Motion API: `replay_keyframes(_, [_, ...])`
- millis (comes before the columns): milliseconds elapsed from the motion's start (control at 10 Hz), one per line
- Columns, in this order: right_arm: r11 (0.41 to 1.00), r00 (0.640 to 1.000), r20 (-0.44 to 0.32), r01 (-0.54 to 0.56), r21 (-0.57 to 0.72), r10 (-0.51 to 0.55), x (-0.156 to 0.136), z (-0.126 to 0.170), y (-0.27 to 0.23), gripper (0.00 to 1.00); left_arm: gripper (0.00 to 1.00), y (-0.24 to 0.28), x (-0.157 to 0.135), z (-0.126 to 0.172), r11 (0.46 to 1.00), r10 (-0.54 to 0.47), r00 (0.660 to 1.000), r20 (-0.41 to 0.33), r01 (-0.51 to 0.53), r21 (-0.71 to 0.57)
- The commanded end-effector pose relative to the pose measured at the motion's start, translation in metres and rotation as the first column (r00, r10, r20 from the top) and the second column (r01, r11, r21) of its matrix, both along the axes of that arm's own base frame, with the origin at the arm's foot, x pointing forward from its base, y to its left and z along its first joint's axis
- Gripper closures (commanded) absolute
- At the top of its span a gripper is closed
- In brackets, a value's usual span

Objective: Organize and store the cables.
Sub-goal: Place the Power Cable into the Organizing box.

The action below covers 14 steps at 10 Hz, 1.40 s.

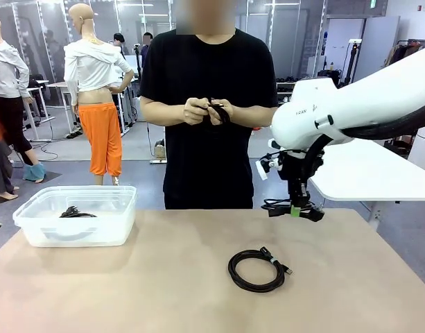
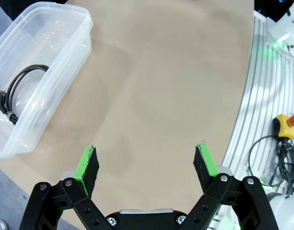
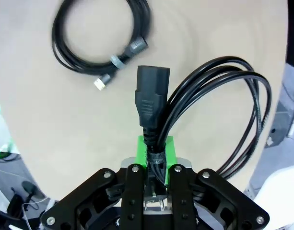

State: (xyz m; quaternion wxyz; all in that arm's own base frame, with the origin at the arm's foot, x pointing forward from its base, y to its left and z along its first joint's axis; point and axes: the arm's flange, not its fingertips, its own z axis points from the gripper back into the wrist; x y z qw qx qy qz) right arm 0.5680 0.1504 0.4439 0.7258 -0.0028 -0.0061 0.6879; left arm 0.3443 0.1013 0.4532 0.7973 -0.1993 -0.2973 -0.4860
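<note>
While our right gripper (image 3: 155, 152) pinches the power cable (image 3: 151, 103) behind its plug, loops sag free: we judge it light, floppy, snag-prone. Jaws of our left gripper (image 2: 147, 163) stand spread, empty. A second coil (image 1: 256, 270) lies mid-table, best taken at its band; a third coil (image 1: 77, 213) rests in the bin (image 1: 32, 232).

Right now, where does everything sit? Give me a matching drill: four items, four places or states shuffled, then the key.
Items
1. cable with the chunky plug
2. cable with the grey band
3. left gripper
4. person's hands

Places or states
A. open above the bare table
B. lying loose on the table
C. holding another black cable
D. clamped in the right gripper

Pairs: 1-D, 2-B, 3-A, 4-C
</note>
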Motion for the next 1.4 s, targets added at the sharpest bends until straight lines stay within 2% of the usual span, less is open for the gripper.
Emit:
replay_keyframes(0, [0.999, 0.999, -0.015, 0.05, 0.004, -0.05, -0.026, 0.001, 0.045, 1.0, 0.0, -0.001, -0.001, 0.001, 1.0, 0.004, 1.0, -0.01, -0.005, -0.013])
replay_keyframes(100, [0.999, 0.999, 0.004, 0.042, -0.022, -0.042, -0.036, 0.003, 0.077, 1.0, 0.0, -0.001, -0.001, 0.001, 1.0, 0.004, 1.0, -0.01, -0.005, -0.013])
replay_keyframes(300, [1.0, 0.998, 0.051, -0.024, 0.01, 0.024, -0.057, 0.005, 0.138, 1.0, 0.0, -0.001, -0.001, 0.001, 1.0, 0.004, 1.0, -0.01, -0.005, -0.013])
replay_keyframes(500, [0.997, 0.995, 0.068, -0.078, 0.026, 0.076, -0.075, -0.007, 0.19, 1.0, 0.0, -0.001, -0.001, 0.001, 1.0, 0.004, 1.0, -0.01, -0.005, -0.013])
replay_keyframes(800, [0.996, 0.997, -0.013, -0.076, 0.045, 0.076, -0.074, -0.052, 0.248, 1.0, 0.0, -0.001, -0.001, 0.001, 1.0, 0.004, 1.0, -0.01, -0.005, -0.013])
replay_keyframes(1000, [0.995, 0.995, -0.04, -0.084, 0.057, 0.086, -0.072, -0.078, 0.268, 1.0, 0.0, -0.001, -0.001, 0.001, 1.0, 0.004, 1.0, -0.01, -0.005, -0.013])
replay_keyframes(1100, [0.996, 0.994, -0.087, -0.069, 0.048, 0.073, -0.068, -0.096, 0.278, 1.0, 0.0, -0.001, -0.001, 0.001, 1.0, 0.004, 1.0, -0.01, -0.005, -0.013])
replay_keyframes(1300, [0.998, 0.988, -0.143, -0.051, 0.039, 0.056, -0.064, -0.113, 0.288, 1.0, 0.0, -0.001, -0.001, 0.001, 1.0, 0.004, 1.0, -0.01, -0.005, -0.013])
